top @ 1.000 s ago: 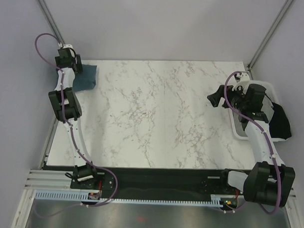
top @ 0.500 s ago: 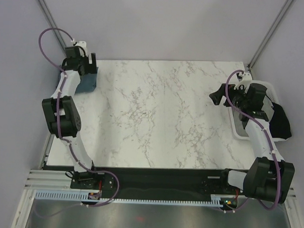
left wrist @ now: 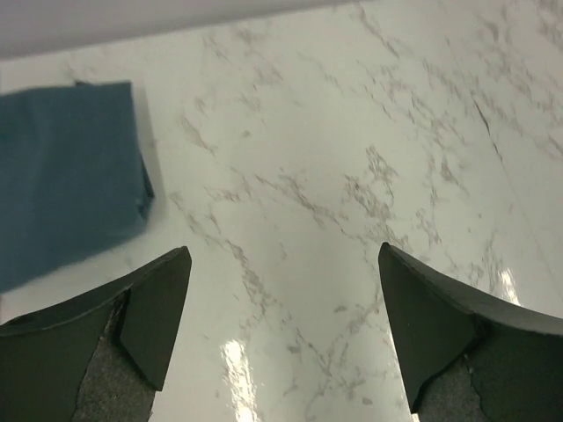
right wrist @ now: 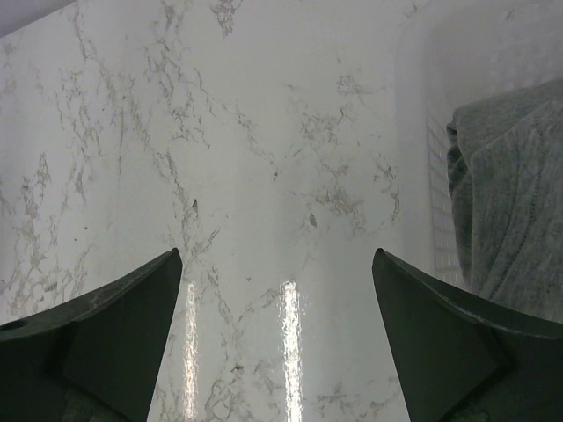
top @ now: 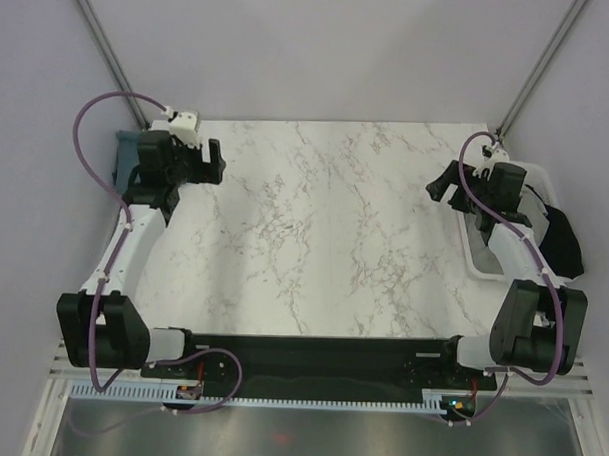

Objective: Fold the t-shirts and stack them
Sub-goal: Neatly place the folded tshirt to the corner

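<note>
Far left, one blue t-shirt [left wrist: 66, 176]

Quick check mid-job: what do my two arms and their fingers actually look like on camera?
The left arm and right arm are built alike: slim white links joined by chunky black joint housings, with a thin purple cable looping along each. The left gripper and right gripper each carry two dark, wedge-shaped fingers. No readable markings show.
</note>
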Robot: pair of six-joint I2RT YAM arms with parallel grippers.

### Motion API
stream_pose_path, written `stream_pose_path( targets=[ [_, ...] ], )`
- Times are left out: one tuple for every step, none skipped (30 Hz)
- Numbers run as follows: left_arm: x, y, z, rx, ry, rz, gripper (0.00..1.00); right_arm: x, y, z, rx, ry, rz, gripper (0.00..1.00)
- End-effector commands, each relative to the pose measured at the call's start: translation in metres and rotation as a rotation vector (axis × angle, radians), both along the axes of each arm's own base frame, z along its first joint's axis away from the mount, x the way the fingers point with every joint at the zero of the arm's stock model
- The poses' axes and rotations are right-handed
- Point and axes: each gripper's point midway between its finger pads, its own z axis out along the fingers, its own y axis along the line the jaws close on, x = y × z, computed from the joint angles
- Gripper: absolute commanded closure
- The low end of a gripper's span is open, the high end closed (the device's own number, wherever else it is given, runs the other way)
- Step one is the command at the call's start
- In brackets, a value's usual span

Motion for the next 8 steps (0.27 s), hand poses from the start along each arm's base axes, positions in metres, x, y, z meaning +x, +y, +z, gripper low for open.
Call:
stream_pose_path(
  targets=[
    [-0.016,-0.03,-0.013,-0.026,-0.021,-0.098,0.06,0.012,-0.01,0.027,0.02,-0.049,-0.073,0.02],
    [-0.019,-0.031,-0.018,-0.03,-0.01,-0.11,0.06,0.012,-0.008,0.03,0.021,-0.058,-0.069,0.02],
    [-0.022,-0.036,-0.021,-0.038,-0.002,-0.133,0.06,0.011,-0.009,0.035,0.021,-0.072,-0.073,0.02],
    [-0.023,-0.037,-0.024,-0.04,0.009,-0.144,0.06,0.01,-0.01,0.036,0.014,-0.078,-0.079,0.02],
    [-0.026,-0.042,-0.029,-0.054,0.022,-0.169,0.06,0.009,-0.012,0.037,0.007,-0.084,-0.091,0.02],
    [-0.028,-0.046,-0.031,-0.069,0.029,-0.188,0.06,0.009,-0.014,0.036,-0.001,-0.083,-0.103,0.02],
    [-0.03,-0.053,-0.033,-0.103,0.042,-0.211,0.06,0.009,-0.017,0.034,-0.006,-0.076,-0.115,0.02],
    [-0.036,-0.066,-0.035,-0.149,0.06,-0.282,0.05,0.009,-0.018,0.034,-0.016,-0.077,-0.121,0.02]
  ],
)
